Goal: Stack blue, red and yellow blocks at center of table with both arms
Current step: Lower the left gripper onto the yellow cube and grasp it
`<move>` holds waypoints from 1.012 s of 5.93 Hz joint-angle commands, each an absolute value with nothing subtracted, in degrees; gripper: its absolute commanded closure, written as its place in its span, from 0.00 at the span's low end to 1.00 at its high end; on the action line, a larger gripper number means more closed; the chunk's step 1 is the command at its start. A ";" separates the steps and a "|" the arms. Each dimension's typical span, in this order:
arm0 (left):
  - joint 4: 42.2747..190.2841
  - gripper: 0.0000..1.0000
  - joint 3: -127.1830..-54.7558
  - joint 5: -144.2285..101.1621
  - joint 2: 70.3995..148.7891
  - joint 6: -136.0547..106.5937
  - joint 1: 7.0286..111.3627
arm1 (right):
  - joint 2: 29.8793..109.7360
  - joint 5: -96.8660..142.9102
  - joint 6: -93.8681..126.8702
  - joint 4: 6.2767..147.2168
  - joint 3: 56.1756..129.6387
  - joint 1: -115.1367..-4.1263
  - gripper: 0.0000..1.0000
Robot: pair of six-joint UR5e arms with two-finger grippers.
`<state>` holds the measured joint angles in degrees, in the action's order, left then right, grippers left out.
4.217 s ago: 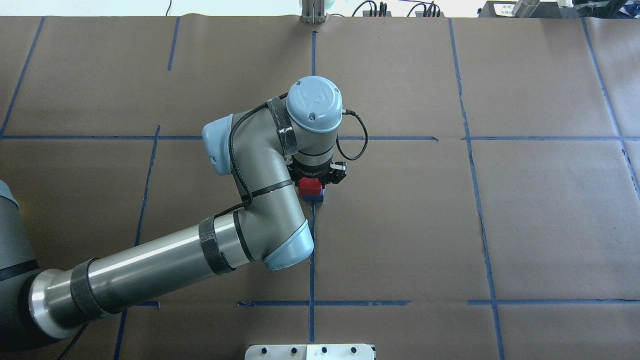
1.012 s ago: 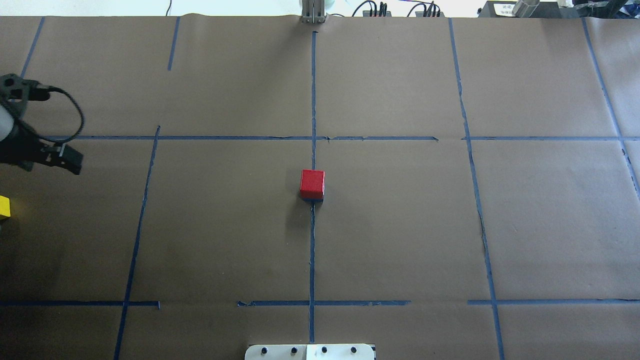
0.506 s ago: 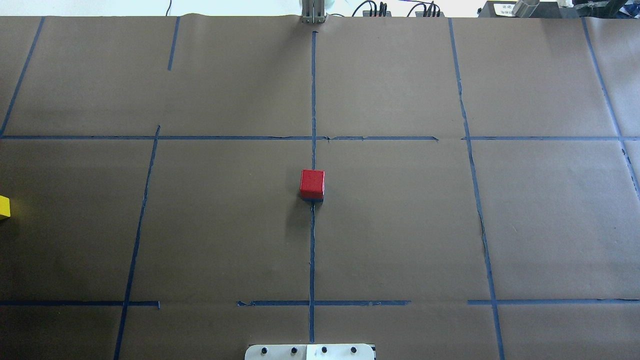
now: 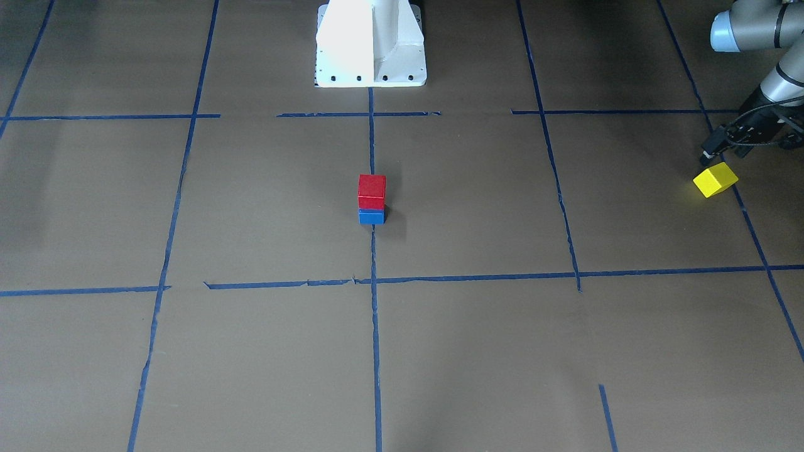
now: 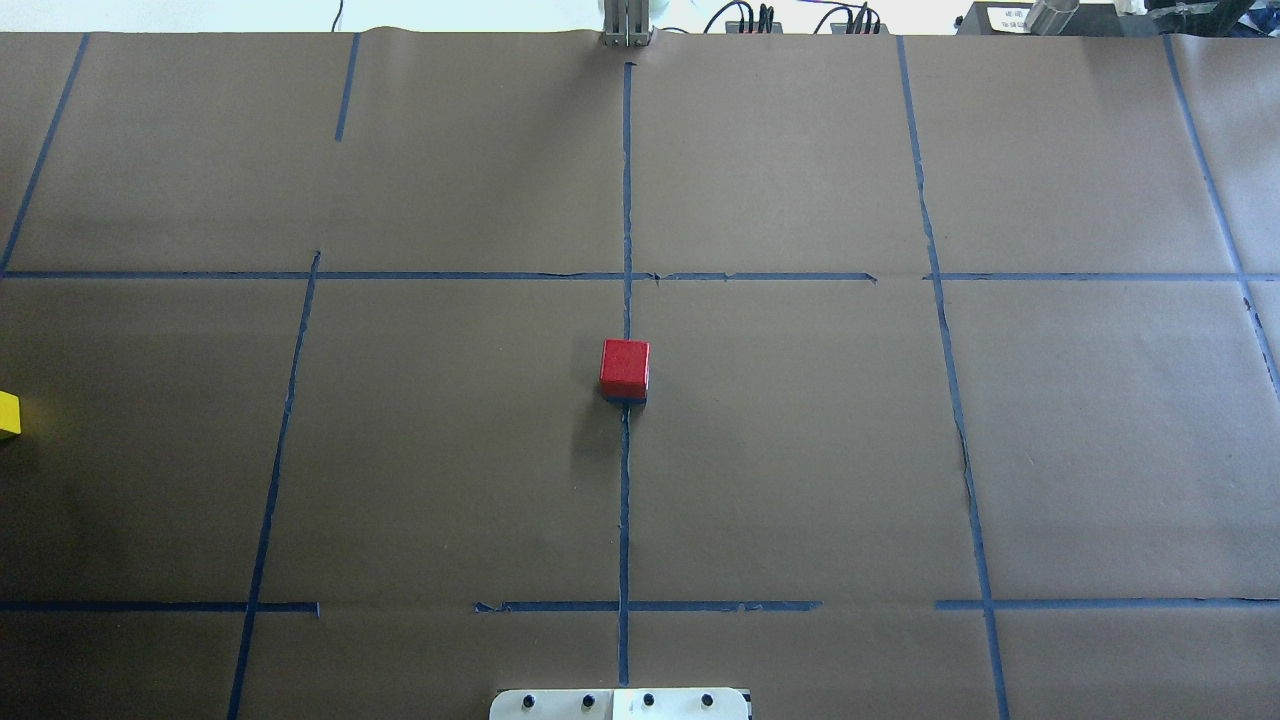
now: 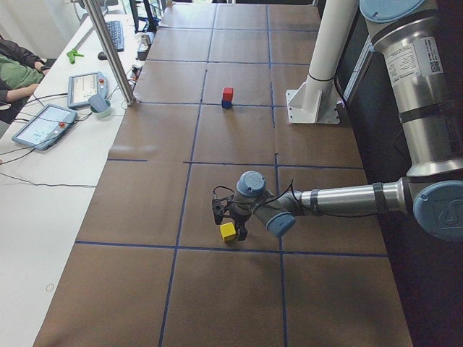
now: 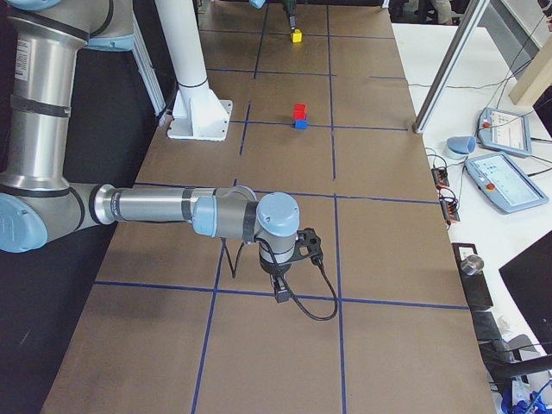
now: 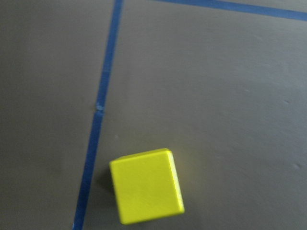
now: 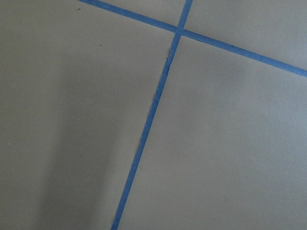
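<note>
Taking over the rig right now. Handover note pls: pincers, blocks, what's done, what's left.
Left pincer: out at the table's left end, close by the yellow block. It is open, though no fingers show in its wrist view.
Right pincer: over bare table at the right end, seen only from the side, and open.
Blocks: red block sits on blue block at the centre tape line. The yellow one lies on the table, turned askew to the tape.
Done: blue and red are stacked.
Left: grasp yellow, carry it to centre and set it on red.
</note>
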<state>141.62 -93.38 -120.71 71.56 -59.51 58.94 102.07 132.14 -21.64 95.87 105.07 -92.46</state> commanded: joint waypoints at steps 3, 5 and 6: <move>142.21 0.00 -86.68 -120.67 76.72 -59.33 58.80 | 102.13 132.19 -21.53 94.13 104.41 -92.46 0.00; 142.64 0.01 -86.49 -120.67 76.29 -59.24 58.80 | 102.13 132.19 -21.53 94.13 104.33 -92.46 0.00; 142.56 0.10 -86.14 -120.59 76.38 -59.15 58.62 | 102.13 132.19 -21.62 94.13 104.24 -92.46 0.00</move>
